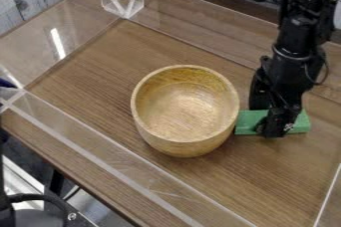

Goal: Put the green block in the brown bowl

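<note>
The gripper [277, 123] points straight down, jaws spread wide astride the green block [272, 123], a flat bright slab at the brown bowl's [185, 110] three o'clock

We see only the two ends of the green block [296, 122], its middle covered by the tool [276, 126]; whether the fingertips touch it we cannot tell; the arm [296, 32] is cut off by the top edge; the wooden surface [120, 52] runs out at the right and bottom edges.
</note>
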